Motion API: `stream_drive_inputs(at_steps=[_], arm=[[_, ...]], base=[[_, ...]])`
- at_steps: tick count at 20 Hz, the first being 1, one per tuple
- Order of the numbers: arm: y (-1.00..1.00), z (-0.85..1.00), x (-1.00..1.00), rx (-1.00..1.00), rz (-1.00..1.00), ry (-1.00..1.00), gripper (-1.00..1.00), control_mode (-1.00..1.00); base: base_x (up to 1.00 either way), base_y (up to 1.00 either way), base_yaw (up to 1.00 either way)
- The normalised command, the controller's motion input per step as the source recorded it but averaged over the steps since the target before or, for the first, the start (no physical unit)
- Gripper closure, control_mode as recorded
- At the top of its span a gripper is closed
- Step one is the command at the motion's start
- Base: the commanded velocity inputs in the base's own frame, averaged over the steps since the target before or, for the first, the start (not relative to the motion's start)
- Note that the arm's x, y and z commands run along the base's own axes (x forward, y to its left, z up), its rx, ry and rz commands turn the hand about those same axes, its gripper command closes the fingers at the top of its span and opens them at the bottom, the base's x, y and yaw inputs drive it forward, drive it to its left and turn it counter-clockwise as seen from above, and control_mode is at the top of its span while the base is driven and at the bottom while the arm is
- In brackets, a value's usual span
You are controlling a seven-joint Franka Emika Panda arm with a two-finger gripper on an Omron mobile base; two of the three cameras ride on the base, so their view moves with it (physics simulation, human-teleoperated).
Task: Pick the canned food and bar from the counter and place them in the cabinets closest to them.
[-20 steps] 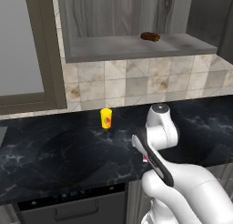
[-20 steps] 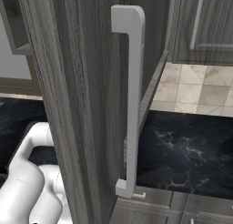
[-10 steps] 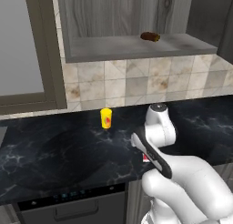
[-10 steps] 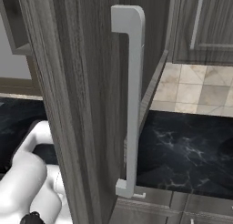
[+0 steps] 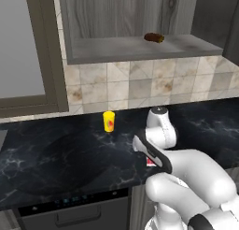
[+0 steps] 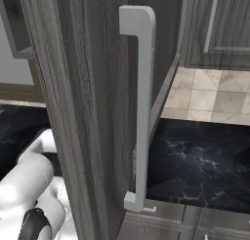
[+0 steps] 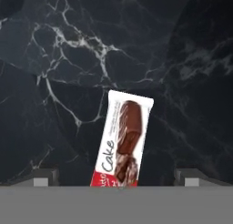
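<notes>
The bar (image 7: 122,139), a red and white wrapper with a brown cake picture, lies flat on the black marble counter (image 7: 68,59). My gripper (image 7: 117,176) hangs over it, open, with the fingertips (image 7: 45,175) standing wide on either side of the bar's near end. In the left base view a red corner of the bar (image 5: 151,163) peeks out under the hand. The open wall cabinet (image 5: 130,49) hangs above the counter. On its shelf floor sits a small reddish-brown thing (image 5: 154,37), likely the canned food, but too small to be sure.
A yellow cup with a red mark (image 5: 108,121) stands by the tiled backsplash. A window frame (image 5: 44,51) is at the left. An open cabinet door (image 6: 93,112) with a long pale handle (image 6: 141,112) stands close in front of the right base camera.
The arm has settled a little lower and nearer the base. The bar, the cup and the thing on the shelf have not moved.
</notes>
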Motion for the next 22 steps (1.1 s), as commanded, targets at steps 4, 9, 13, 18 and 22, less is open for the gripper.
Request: stream_drive_inputs(at_steps=[4,9,13,18,22], arm=[[-0.13,-0.53,-0.12,0.0,0.0,-0.09,-1.0,-1.0],[-0.12,-0.4,-0.16,-0.04,0.0,-0.16,-1.0,-1.0],[0.0,-0.24,-0.11,-0.06,0.0,-0.2,-1.0,-1.0],[0.0,-0.02,-0.01,0.0,0.0,-0.03,-1.0,-1.0],[-0.01,-0.26,-0.19,-0.01,0.0,0.0,-1.0,-1.0]], base=[[0.0,0.0,0.0],[0.0,0.0,0.0],[0.0,0.0,0.0],[0.0,0.0,0.0],[0.0,0.0,0.0]])
